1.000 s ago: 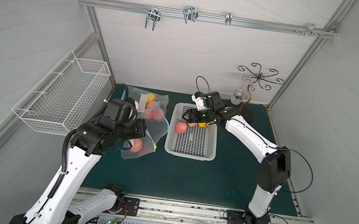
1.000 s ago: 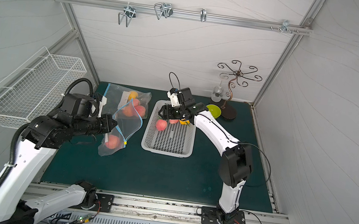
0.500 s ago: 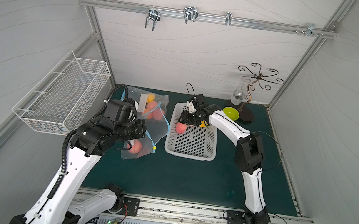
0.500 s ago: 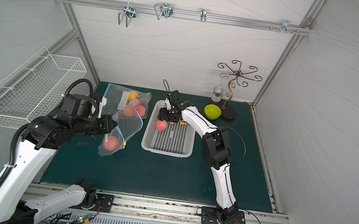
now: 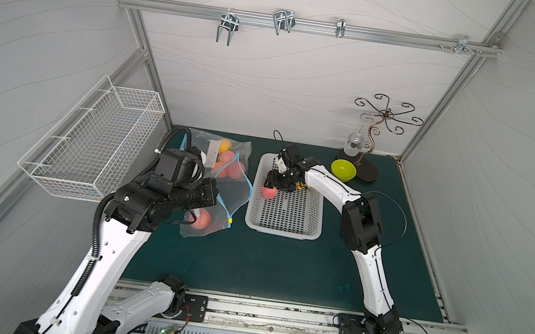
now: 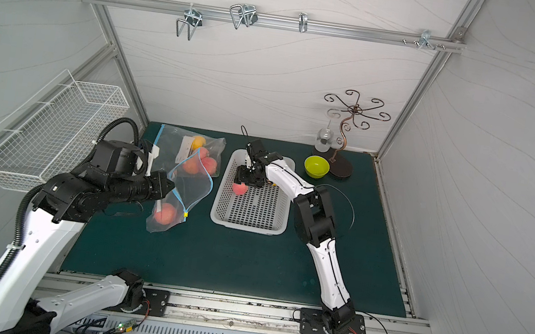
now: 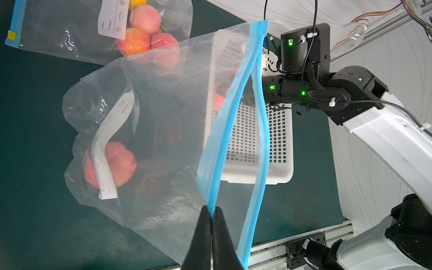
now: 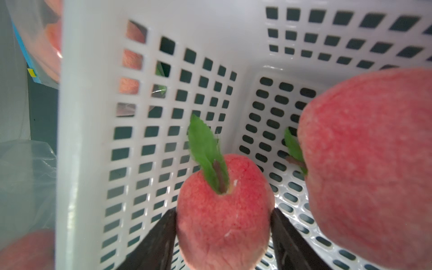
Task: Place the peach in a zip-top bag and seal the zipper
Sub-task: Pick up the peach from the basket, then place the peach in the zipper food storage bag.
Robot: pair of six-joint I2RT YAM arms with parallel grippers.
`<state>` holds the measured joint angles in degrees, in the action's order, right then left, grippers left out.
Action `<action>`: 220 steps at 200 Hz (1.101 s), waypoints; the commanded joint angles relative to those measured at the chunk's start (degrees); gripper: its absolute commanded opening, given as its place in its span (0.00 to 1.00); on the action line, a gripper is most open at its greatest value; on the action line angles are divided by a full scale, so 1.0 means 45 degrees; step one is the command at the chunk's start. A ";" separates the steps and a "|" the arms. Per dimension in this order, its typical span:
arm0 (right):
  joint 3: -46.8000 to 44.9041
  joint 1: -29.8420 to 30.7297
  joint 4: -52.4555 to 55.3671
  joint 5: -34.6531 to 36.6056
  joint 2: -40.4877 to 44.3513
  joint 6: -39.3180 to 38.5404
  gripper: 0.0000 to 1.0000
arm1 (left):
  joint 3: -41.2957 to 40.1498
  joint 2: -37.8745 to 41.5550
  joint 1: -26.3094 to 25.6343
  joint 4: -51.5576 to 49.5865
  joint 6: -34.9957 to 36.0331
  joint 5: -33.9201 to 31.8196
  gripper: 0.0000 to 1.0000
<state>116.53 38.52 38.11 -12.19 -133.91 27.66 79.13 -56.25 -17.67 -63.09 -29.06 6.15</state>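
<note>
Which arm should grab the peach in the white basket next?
Right. The right tool straddles that peach inside the basket, while the left tool is pinching the zip-top bag.

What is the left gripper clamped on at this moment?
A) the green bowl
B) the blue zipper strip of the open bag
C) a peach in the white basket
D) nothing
B: the left wrist view shows the left gripper shut on the blue zipper strip of the zip-top bag, whose mouth gapes open.

The left gripper (image 6: 168,185) is holding up the open zip-top bag (image 6: 192,186) by its blue rim. The right gripper (image 6: 246,183) is covering the peach (image 6: 240,189) inside the white basket (image 6: 247,226).
</note>
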 commanded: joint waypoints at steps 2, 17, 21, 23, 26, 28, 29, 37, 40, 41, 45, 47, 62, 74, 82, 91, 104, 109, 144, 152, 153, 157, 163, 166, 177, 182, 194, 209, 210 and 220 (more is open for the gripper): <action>0.0104 -0.0065 0.0254 -0.0849 -0.0320 0.0163 0.56 | 0.0090 0.0215 0.0038 0.0154 0.0090 -0.0179 0.00; -0.0288 -0.0100 0.0120 -0.0996 0.0223 0.0086 0.54 | 0.0088 0.0215 0.0030 0.0122 0.0110 -0.0183 0.00; -0.0463 -0.0117 0.0032 -0.1081 0.0462 0.0084 0.54 | 0.0089 0.0227 0.0037 0.0133 0.0110 -0.0180 0.00; -0.0573 -0.0131 -0.0025 -0.1106 0.0583 0.0079 0.54 | 0.0085 0.0223 0.0039 0.0133 0.0120 -0.0192 0.00; -0.0731 -0.0156 -0.0130 -0.1170 0.0798 0.0083 0.54 | 0.0075 0.0223 0.0038 0.0133 0.0128 -0.0180 0.00; -0.0854 -0.0161 -0.0202 -0.1201 0.0916 0.0098 0.54 | 0.0072 0.0231 0.0040 0.0133 0.0129 -0.0177 0.00; -0.0914 -0.0171 -0.0243 -0.1219 0.1010 0.0101 0.54 | 0.0072 0.0233 0.0040 0.0133 0.0129 -0.0176 0.00; -0.1455 -0.0244 -0.0606 -0.1458 0.1665 0.0115 0.53 | 0.0071 0.0234 0.0040 0.0128 0.0129 -0.0182 0.00; -0.1671 -0.0285 -0.0750 -0.1521 0.1905 0.0127 0.53 | 0.0071 0.0234 0.0040 0.0133 0.0139 -0.0172 0.00; -0.1733 -0.0292 -0.0800 -0.1555 0.1973 0.0135 0.53 | 0.0071 0.0234 0.0040 0.0133 0.0134 -0.0164 0.00; -0.2023 -0.0334 -0.0990 -0.1686 0.2377 0.0194 0.53 | 0.0071 0.0233 0.0040 0.0133 0.0130 -0.0168 0.00; -0.2169 -0.0361 -0.1096 -0.1726 0.2570 0.0199 0.53 | 0.0071 0.0234 0.0040 0.0148 0.0129 -0.0149 0.00; -0.3240 -0.0521 -0.1926 -0.2378 0.3979 0.0282 0.53 | 0.0052 0.0217 0.0032 0.0223 0.0072 -0.0118 0.00; -0.3927 -0.0579 -0.2519 -0.2841 0.5065 0.0227 0.53 | 0.0042 0.0222 0.0040 0.0302 0.0040 -0.0081 0.00; -0.4244 -0.0577 -0.2781 -0.3163 0.5688 0.0174 0.53 | 0.0014 0.0215 0.0039 0.0340 0.0013 -0.0088 0.00; -0.4490 -0.0592 -0.3055 -0.3674 0.6264 0.0092 0.53 | -0.0009 0.0191 0.0025 0.0401 -0.0022 -0.0093 0.00; -0.4739 -0.0576 -0.3500 -0.4574 0.6922 0.0120 0.53 | -0.0065 0.0176 0.0039 0.0460 -0.0061 -0.0054 0.00; -0.4827 -0.0555 -0.3719 -0.4956 0.7162 0.0166 0.52 | -0.0086 0.0166 0.0039 0.0482 -0.0080 -0.0021 0.00; -0.5137 -0.0215 -0.4885 -0.6774 0.8508 0.0201 0.52 | -0.0167 0.0173 0.0030 0.0543 -0.0125 -0.0005 0.00; -0.5117 -0.0013 -0.5115 -0.7150 0.8712 0.0164 0.52 | -0.0183 0.0156 0.0040 0.0543 -0.0132 0.0018 0.00; -0.5096 0.0010 -0.5131 -0.7192 0.8737 0.0153 0.52 | -0.0183 0.0156 0.0040 0.0543 -0.0128 0.0019 0.00; -0.5040 0.0113 -0.5162 -0.7346 0.8801 0.0065 0.52 | -0.0183 0.0156 0.0035 0.0553 -0.0141 0.0045 0.00; -0.4892 0.0286 -0.5103 -0.7468 0.8840 -0.0087 0.52 | -0.0183 0.0137 0.0035 0.0560 -0.0144 0.0077 0.00; -0.4777 0.0385 -0.4979 -0.7478 0.8842 -0.0169 0.52 | -0.0183 0.0137 0.0040 0.0575 -0.0164 0.0080 0.00; -0.4393 0.0691 -0.4483 -0.7341 0.8754 -0.0470 0.52 | -0.0165 0.0136 0.0040 0.0638 -0.0183 0.0202 0.00; -0.4275 0.0822 -0.4347 -0.7189 0.8692 -0.0525 0.52 | -0.0163 0.0136 0.0036 0.0675 -0.0201 0.0247 0.00; -0.4077 0.1104 -0.4169 -0.6928 0.8481 -0.0613 0.52 | -0.0125 0.0136 0.0040 0.0725 -0.0222 0.0267 0.00; -0.3844 0.1407 -0.3926 -0.6519 0.8117 -0.0752 0.52 | -0.0038 0.0136 0.0037 0.0719 -0.0203 0.0325 0.00; -0.3815 0.1443 -0.3902 -0.6486 0.8087 -0.0764 0.52 | -0.0032 0.0136 0.0029 0.0719 -0.0203 0.0328 0.00; -0.3555 0.1655 -0.3657 -0.6280 0.7774 -0.0902 0.52 | 0.0000 0.0122 0.0032 0.0735 -0.0183 0.0454 0.00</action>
<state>97.86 44.03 18.83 -42.00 -96.07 26.04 78.00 -55.86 -17.67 -61.95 -29.58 6.92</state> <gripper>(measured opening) 0.524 0.047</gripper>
